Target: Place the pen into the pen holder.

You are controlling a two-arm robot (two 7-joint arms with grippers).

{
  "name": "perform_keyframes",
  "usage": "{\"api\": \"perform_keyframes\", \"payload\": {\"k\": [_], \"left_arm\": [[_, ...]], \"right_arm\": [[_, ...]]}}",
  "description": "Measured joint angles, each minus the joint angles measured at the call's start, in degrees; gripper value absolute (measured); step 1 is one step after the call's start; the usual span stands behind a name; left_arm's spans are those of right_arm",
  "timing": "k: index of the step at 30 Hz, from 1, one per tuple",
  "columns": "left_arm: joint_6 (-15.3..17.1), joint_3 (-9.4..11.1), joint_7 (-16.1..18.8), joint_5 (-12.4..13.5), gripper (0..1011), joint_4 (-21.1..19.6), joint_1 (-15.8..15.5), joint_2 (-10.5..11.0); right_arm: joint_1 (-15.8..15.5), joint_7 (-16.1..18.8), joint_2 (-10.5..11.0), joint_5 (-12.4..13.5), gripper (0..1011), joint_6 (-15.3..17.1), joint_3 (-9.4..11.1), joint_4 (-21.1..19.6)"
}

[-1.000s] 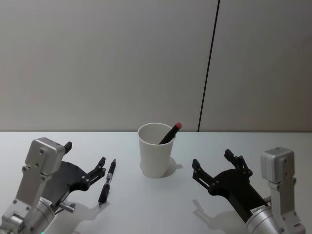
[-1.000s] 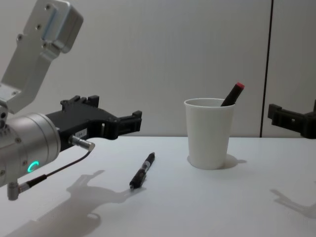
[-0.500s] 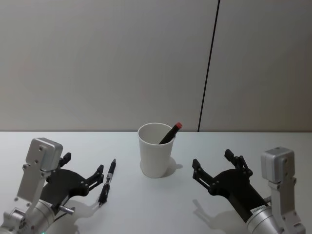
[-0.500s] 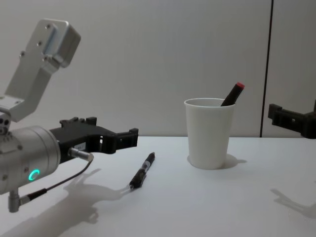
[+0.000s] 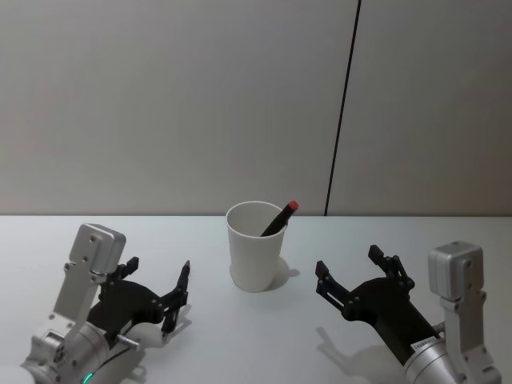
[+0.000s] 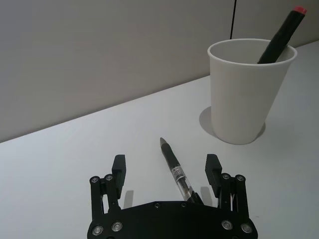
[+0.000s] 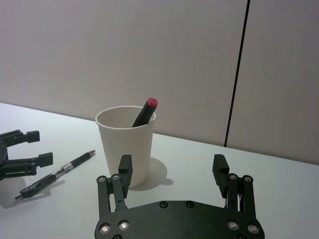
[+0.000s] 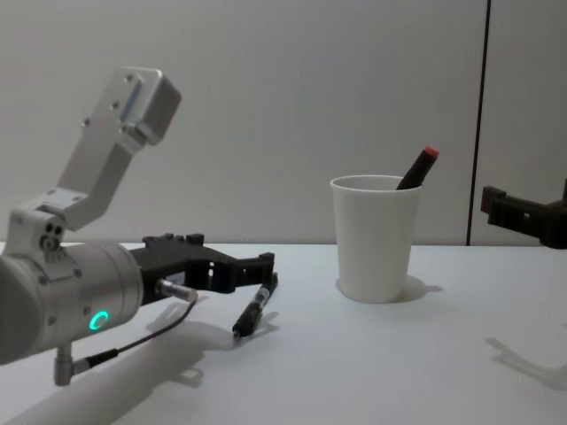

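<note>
So the slim black pen with a clear barrel section (image 6: 175,168) is lying flat on the white tabletop (image 5: 264,336), on the robot's left side of the plain white tapered paper cup (image 5: 256,248), close to it but not touching. Its tip is pointing away from the robot and its back end is running in under the left gripper's black palm.

The left gripper (image 6: 166,162) is sitting low over the table with its fingers spread wide, one on each side of the pen. It's straddling the pen, not squeezing it, and it isn't holding anything.

The cup is standing upright near the middle of the table, and a black marker with a red cap (image 5: 280,218) is leaning inside it, poking out over the rim on the right.

The right gripper (image 5: 350,262) is hovering off to the cup's right, well apart from it, fingers also wide open and carrying nothing
</note>
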Motion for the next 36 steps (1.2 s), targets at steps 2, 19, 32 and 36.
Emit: {"api": "perform_keyframes", "payload": {"k": [2, 19, 32, 36], "left_arm": [[0.13, 0.1, -0.31, 0.01, 1003, 0.46, -0.28, -0.15], [3.67, 0.7, -2.44, 0.47, 1003, 3.54, -2.27, -0.9], [7.38, 0.81, -4.05, 0.7, 1004, 3.46, -2.97, -0.58], [8.16, 0.81, -4.42, 0.78, 1003, 3.25, -3.07, -0.48]], "right_arm": [[0.0, 0.0, 0.0, 0.0, 1001, 0.0, 0.0, 0.0], [0.0, 0.0, 0.0, 0.0, 1001, 0.0, 0.0, 0.0], [0.0, 0.0, 0.0, 0.0, 1001, 0.0, 0.0, 0.0], [0.0, 0.0, 0.0, 0.0, 1001, 0.0, 0.0, 0.0]]}}
